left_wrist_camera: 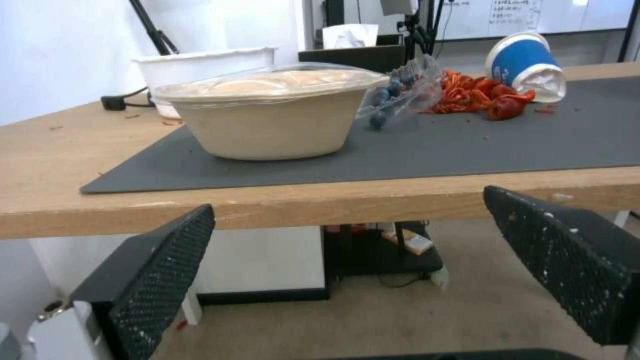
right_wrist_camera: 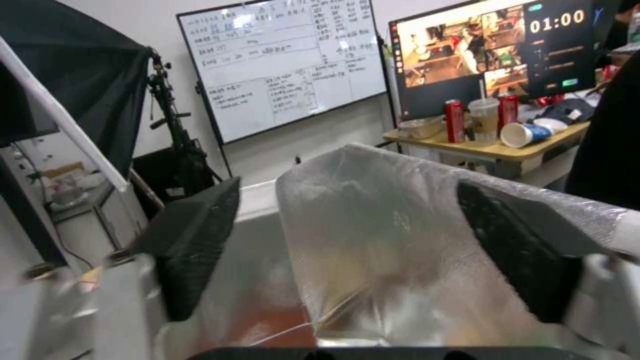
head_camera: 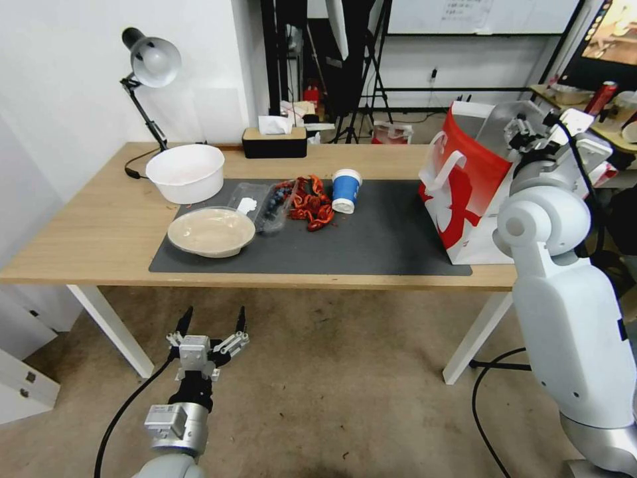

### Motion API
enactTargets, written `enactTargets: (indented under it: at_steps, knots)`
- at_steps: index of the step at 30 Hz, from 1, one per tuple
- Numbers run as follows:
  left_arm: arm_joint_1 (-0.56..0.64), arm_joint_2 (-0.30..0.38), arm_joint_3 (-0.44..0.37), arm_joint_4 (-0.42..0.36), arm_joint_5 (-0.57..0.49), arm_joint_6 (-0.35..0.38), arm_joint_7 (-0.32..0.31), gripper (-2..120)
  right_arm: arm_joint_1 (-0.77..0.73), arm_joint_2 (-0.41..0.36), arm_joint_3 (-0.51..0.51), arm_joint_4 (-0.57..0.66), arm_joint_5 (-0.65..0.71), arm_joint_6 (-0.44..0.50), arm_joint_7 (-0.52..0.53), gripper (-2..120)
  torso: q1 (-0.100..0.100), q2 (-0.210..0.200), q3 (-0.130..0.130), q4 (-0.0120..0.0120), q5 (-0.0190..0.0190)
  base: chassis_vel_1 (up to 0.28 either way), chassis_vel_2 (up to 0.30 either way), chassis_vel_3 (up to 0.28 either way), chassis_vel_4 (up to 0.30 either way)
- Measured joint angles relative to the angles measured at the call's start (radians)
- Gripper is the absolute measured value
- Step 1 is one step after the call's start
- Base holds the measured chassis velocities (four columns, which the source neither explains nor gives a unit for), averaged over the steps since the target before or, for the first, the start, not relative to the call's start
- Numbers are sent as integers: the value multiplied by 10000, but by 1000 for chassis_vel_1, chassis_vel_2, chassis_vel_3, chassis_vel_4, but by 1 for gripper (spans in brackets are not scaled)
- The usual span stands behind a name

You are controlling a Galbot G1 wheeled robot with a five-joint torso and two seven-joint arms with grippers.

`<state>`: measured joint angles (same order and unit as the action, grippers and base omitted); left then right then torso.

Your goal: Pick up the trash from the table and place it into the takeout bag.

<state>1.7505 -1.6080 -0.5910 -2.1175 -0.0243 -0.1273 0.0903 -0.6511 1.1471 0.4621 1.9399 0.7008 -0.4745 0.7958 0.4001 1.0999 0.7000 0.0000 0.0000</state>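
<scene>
- The left gripper hangs in front of and slightly above the front edge of the bench, spread wide and empty. The edge is directly ahead of and slightly below it, so a straight reach forward would likely carry the pads just over the wood.
- Just beyond that edge, the lidded dish is the nearest trash. It looks wider than the spread, so a side grasp may slip or pop the lid.
- Farther on lie the clear bag, the red scraps and the tipped blue cup. The scraps are loose and could scatter if nudged.
- The right gripper sits wide open at the mouth of the takeout bag, astride the plastic liner. Closing or pulling away could snag the film and tip the bag.
</scene>
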Motion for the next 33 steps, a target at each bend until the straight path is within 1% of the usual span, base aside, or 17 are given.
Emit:
enactTargets:
  at_steps: [2, 3, 5, 6, 7, 9, 10, 11, 13, 14, 17, 22, 25, 26, 27, 29, 33]
  knots:
    - [-2, 3, -25, -11, -1, -1, 1, 100, -25, 4, 28, 161, 399, 688, -471, 96, 0, 0, 0, 0, -1, 0, 0, 0, 0]
    - [-2, 3, -25, -11, -1, -1, 1, 100, -25, 4, 28, 161, 399, 688, -471, 96, 0, 0, 0, 0, -1, 0, 0, 0, 0]
    - [-11, 8, -39, -14, -1, -1, 0, 100, -297, -25, 34, 482, 758, 1351, -1495, 100, 0, 0, 0, 3, -2, 0, 0, 0, 0]
    - [-15, 9, -40, -15, -2, -1, 1, 100, -595, -59, 33, 694, 816, 1717, -2245, 100, -1, 0, -1, 1, -2, 0, 0, 0, 0]
    - [-15, 9, -40, -15, -2, -1, 1, 100, -595, -59, 33, 694, 816, 1717, -2245, 100, -1, 0, -1, 1, -2, 0, 0, 0, 0]
    - [-19, 12, -40, -15, -7, -1, 3, 100, -1243, -136, -71, 1039, 660, 2366, -3396, 100, -1, 0, -2, -1, -1, 0, 0, 0, 0]
    - [-19, 12, -40, -15, -7, -1, 3, 100, -1243, -136, -71, 1039, 660, 2366, -3396, 100, -1, 0, -2, -1, -1, 0, 0, 0, 0]
    - [-21, 12, -44, -15, -14, -1, 1, 100, -1745, -191, -225, 1274, 483, 2696, -4053, 100, -1, 0, -2, -1, 3, 0, 0, 0, 0]
    - [-44, 15, -54, -15, -40, -2, 0, 100, -2446, -271, -522, 1595, 84, 3033, -4813, 100, -1, 0, -2, -1, -1, 0, 0, 0, 0]
    - [-44, 15, -54, -15, -40, -2, 0, 100, -2446, -271, -522, 1595, 84, 3033, -4813, 100, -1, 0, -2, -1, -1, 0, 0, 0, 0]
    - [-70, 23, -70, -2, -64, -1, -6, 100, -3362, -272, -769, 1786, -1116, 3488, -5660, 100, -1, 1, -2, 1, -2, 0, 0, 0, 0]
    - [-78, 25, -63, 34, -72, -2, -6, 100, -4185, -263, -883, 1927, -2011, 3786, -5991, 100, -1, 0, -2, 1, -1, 0, 0, 0, 0]
    - [-99, 30, -60, 52, -84, -3, -9, 100, -5130, -233, -942, 1987, -3061, 4276, -6064, 100, 0, 1, -2, 0, 0, 0, 0, 0, 0]
    - [-99, 30, -60, 52, -84, -3, -9, 100, -5130, -233, -942, 1987, -3061, 4276, -6064, 100, 0, 1, -2, 0, 0, 0, 0, 0, 0]
    - [-100, 37, -58, 57, -92, -4, -10, 100, -5531, -210, -939, 1987, -3452, 4492, -6059, 100, 0, 1, -2, -1, -2, 0, 0, 0, 0]
    - [-102, 56, -58, 70, -109, -14, -12, 100, -6193, -174, -940, 2004, -3905, 4728, -5918, 100, -2, 1, -1, -1, 0, 0, 0, 0, 0]
    - [-106, 68, -62, 77, -122, -24, -15, 100, -6824, -100, -991, 2022, -4340, 4954, -5521, 100, -1, 1, -1, -1, -1, 0, 0, 0, 0]
